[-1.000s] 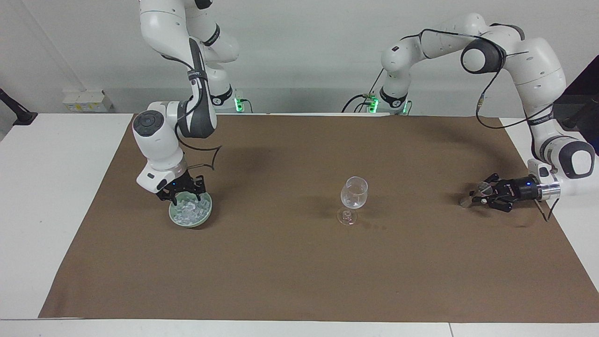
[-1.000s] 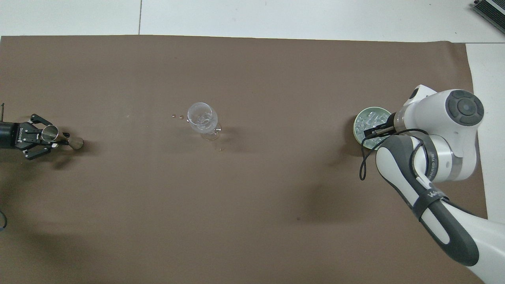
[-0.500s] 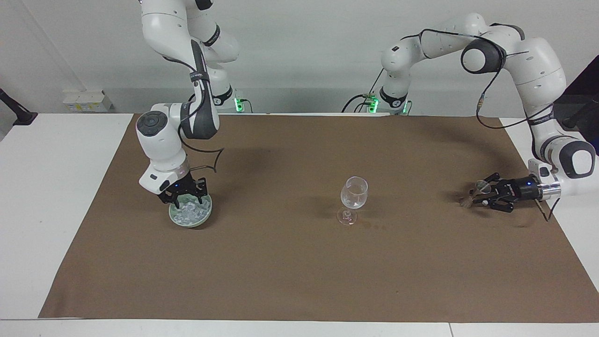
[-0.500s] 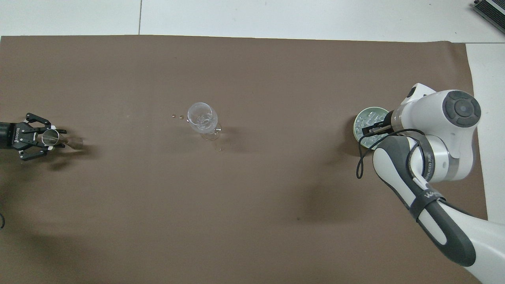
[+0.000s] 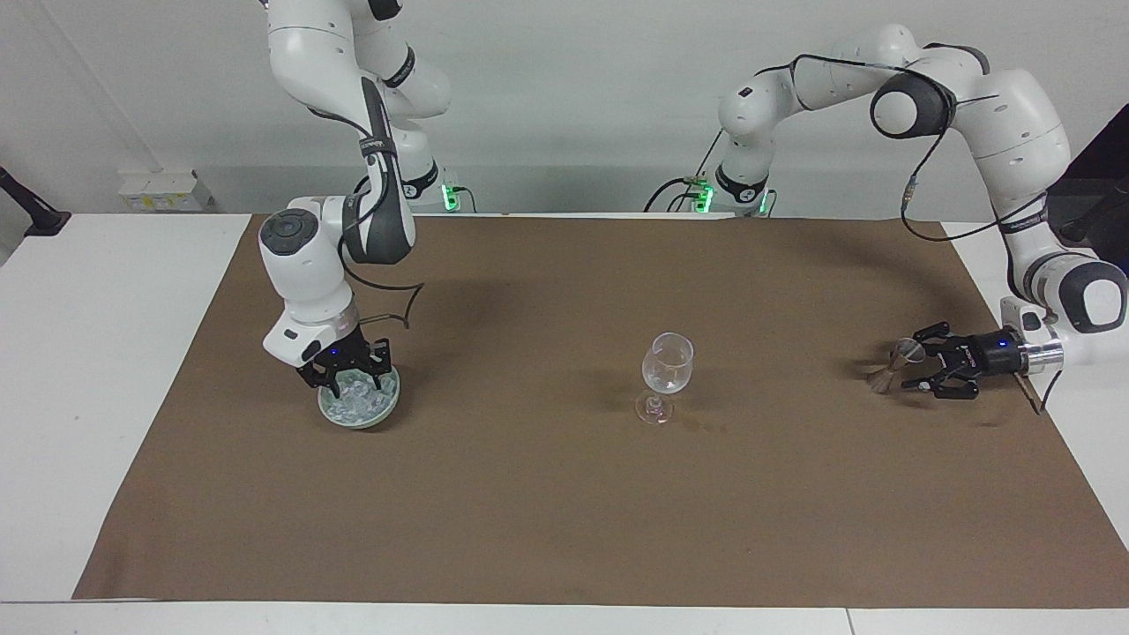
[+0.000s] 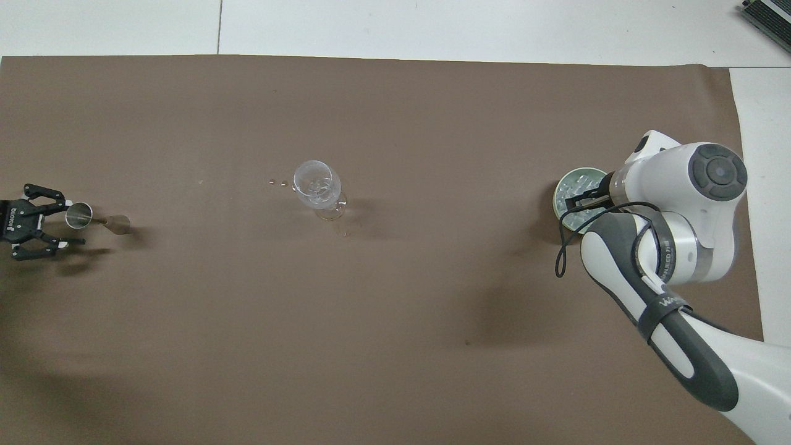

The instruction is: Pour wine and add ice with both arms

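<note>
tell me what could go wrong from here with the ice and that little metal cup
1. The right gripper is down in the green bowl among loose ice; a glossy chunk could slip from the fingers on the way to the wine glass.
2. The metal measuring cup stands free on a narrow foot just off the left gripper, whose fingers are open beside it; a brush could tip it.
3. The stemmed glass could topple if struck.

One high camera faces the robots across the desk (image 5: 53, 370), another looks steeply down from above their end, and both share the brown mat (image 5: 564, 494) and wine glass (image 6: 316, 185).
</note>
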{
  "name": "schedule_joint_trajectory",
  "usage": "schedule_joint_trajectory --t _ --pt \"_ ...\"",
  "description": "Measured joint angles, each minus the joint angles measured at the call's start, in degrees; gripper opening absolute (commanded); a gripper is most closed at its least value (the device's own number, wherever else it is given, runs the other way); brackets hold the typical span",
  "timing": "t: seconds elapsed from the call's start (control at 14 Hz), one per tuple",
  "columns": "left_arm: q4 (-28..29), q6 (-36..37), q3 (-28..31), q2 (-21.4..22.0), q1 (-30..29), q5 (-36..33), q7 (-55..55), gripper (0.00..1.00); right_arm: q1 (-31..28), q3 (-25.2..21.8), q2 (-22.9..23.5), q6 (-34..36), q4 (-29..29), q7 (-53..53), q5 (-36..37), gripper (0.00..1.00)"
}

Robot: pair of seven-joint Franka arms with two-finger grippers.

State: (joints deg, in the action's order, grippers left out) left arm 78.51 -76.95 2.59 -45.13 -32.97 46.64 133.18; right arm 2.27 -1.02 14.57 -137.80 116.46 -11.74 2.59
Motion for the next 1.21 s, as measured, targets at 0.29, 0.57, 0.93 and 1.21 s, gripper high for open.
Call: schedule_joint_trajectory --t 0.29,0.57,0.93,1.21 --pt "-2.71 0.45 0.65 2.03 -0.44 -3.63 -3.68 0.61 0.00 0.00 0.03 0.00 0.00 0.00 0.00 0.54" --pt "-4.25 1.44 -0.59 9.73 1.41 -6.54 -18.79 0.61 0.00 0.00 0.03 0.00 0.00 0.00 0.00 0.49" --pt "-4.26 -3.07 -0.82 18.98 14.52 -12.90 -49.54 0.84 0.00 -0.01 0.03 0.00 -0.02 0.00 0.00 0.40" --pt "-4.21 -9.04 -0.88 20.54 22.42 -13.52 -73.05 0.91 0.00 -0.01 0.03 0.00 -0.04 0.00 0.00 0.32"
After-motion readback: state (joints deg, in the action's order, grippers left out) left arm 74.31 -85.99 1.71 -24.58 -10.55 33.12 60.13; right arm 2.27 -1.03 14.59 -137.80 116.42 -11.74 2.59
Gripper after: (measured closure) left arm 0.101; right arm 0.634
